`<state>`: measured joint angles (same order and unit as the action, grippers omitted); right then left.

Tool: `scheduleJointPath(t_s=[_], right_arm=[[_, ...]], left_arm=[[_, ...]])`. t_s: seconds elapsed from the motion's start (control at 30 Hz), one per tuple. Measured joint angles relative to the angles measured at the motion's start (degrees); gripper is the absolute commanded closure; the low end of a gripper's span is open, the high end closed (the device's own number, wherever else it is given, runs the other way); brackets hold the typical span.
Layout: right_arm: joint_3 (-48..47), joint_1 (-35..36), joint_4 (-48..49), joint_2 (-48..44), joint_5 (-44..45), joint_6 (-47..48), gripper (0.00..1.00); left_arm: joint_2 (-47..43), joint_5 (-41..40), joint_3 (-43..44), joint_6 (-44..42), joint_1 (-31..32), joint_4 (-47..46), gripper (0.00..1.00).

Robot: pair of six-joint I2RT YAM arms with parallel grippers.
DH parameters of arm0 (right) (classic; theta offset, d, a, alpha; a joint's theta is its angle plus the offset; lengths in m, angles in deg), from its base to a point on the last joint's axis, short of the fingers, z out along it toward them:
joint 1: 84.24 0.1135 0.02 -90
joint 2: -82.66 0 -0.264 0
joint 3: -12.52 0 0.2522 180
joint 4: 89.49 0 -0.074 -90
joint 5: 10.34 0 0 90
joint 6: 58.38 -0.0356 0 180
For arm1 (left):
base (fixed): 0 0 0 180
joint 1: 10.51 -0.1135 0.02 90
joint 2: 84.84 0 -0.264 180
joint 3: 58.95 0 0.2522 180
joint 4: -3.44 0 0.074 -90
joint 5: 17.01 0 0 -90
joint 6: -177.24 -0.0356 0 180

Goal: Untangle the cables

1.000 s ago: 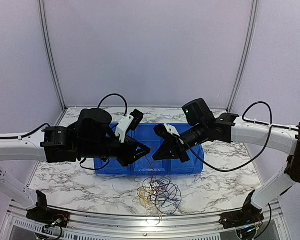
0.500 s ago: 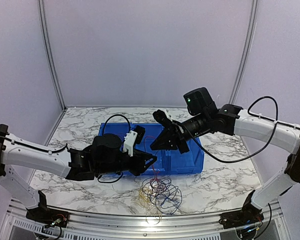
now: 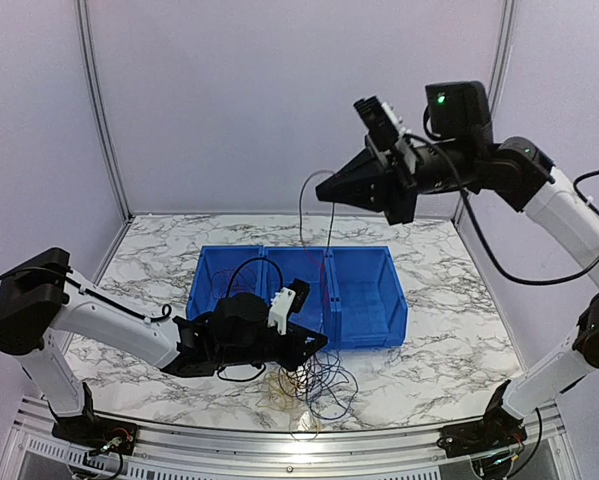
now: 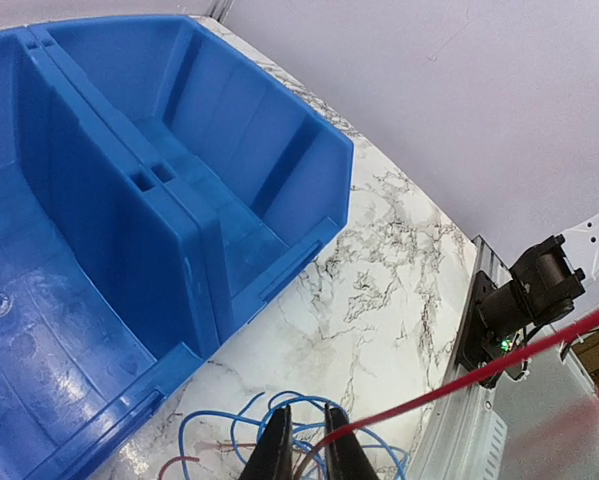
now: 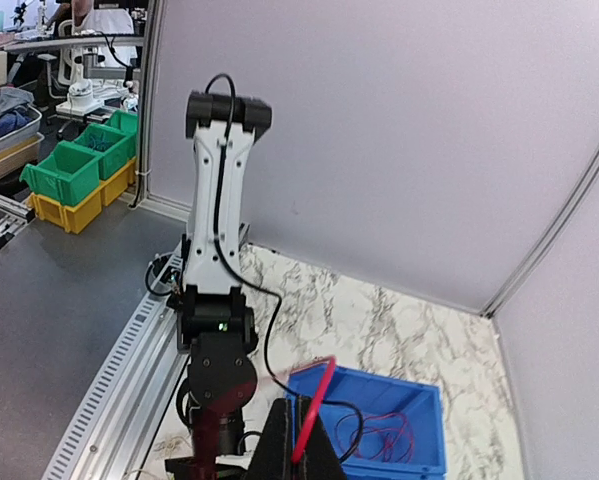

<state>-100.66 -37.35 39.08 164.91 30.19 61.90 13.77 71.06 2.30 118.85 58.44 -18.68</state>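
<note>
Two grippers frame a single strand: the right gripper (image 3: 322, 190), raised high above the middle of the table (image 3: 449, 310), has its jaws pressed together on a red cable (image 5: 313, 405), pinching it at the fingertips. From that grip the strand drops almost straight down across the blue bin (image 3: 391, 300), passing near the divider between the middle and right compartments, to the low left gripper (image 3: 317, 346) at the bin's near wall. The left gripper's jaws stand only a narrow gap apart, and in the left wrist view the red cable runs in between the fingers (image 4: 275, 450) before stretching away taut to the right; whether the jaws actually pinch it cannot be told. A pale thin wire (image 3: 301, 215) also hangs in a loop just left of the right gripper's tips. Just beneath and to the near side of the left gripper lie the rest of the cables (image 3: 321, 380), a loose tangle of blue, dark, red and yellowish loops on the marble tabletop, just beside the bin's near wall and outside it. Thin red loops (image 5: 389, 432) show on the bin's floor in the right wrist view; which compartment cannot be told.
</note>
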Motion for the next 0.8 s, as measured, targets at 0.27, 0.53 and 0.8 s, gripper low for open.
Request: scheduleJointPath(t_s=[0.27, 0.53, 0.8], right_arm=[[-17.64, -7.72, -0.74, -0.52, -2.84, -1.16, 1.00], [-16.04, -8.72, -0.04, -2.03, -0.39, -1.42, 1.00], [-5.01, -8.94, 0.79, -4.39, 3.21, -1.60, 1.00]], left_arm=[[4.00, 2.29, -1.66, 2.12, 0.00, -1.92, 0.88], [4.70, 3.58, -3.10, 2.97, 0.00, -2.38, 0.87], [3.56, 4.98, -3.80, 2.82, 0.02, -2.47, 0.69]])
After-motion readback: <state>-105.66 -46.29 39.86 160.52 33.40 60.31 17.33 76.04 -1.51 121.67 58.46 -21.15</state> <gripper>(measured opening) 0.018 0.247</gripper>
